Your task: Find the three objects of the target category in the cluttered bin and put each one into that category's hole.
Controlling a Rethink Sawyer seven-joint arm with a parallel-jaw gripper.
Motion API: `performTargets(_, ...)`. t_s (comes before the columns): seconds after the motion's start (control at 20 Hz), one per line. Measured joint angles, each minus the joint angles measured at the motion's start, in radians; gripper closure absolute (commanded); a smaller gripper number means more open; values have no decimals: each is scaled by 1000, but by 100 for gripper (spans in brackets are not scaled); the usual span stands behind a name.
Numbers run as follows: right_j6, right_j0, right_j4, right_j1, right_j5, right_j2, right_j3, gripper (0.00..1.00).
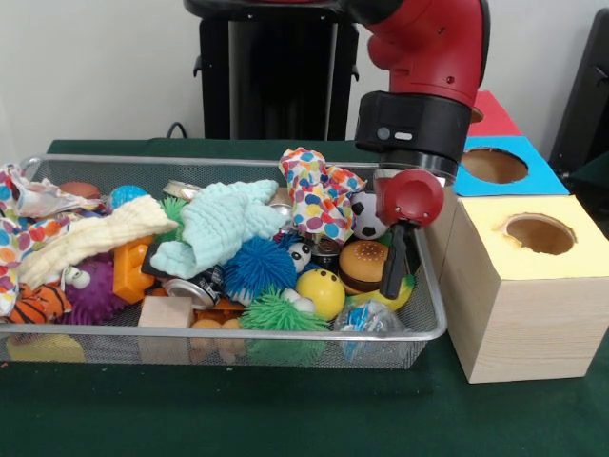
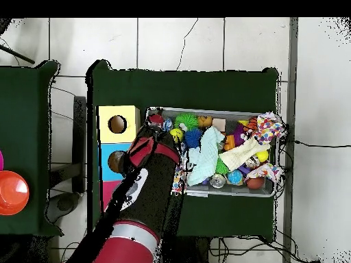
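The wire mesh bin (image 1: 95,350) is packed with toys and cloths; it also shows in the overhead view (image 2: 219,194). A crinkly plastic bag with orange, red and blue dots (image 1: 24,224) lies at the bin's left end. A clear crumpled bag with blue print (image 1: 366,319) lies at its front right corner. In the overhead view, printed bags lie at the bin's right end (image 2: 274,127) (image 2: 269,171). My gripper (image 1: 400,271) hangs inside the bin's right end, beside a burger toy (image 1: 363,263). I see nothing held in it. In the overhead view the arm (image 2: 147,171) hides it.
Three wooden boxes with round holes stand right of the bin: yellow top (image 1: 538,233), blue top (image 1: 495,167), red top (image 1: 493,114). A polka-dot cloth (image 1: 319,195), a mint cloth (image 1: 224,224) and a pale yellow cloth (image 1: 90,238) lie on the pile.
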Motion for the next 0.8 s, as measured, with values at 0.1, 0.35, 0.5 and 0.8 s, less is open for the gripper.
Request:
performTargets(0.1,0,11,0,14,-13,-11,2,0)
performTargets(0.35,0,12,0,28,-25,-12,12,0)
performTargets(0.5,0,12,0,34,-28,-12,19,0)
performTargets(0.8,0,12,6,37,-28,-13,20,0)
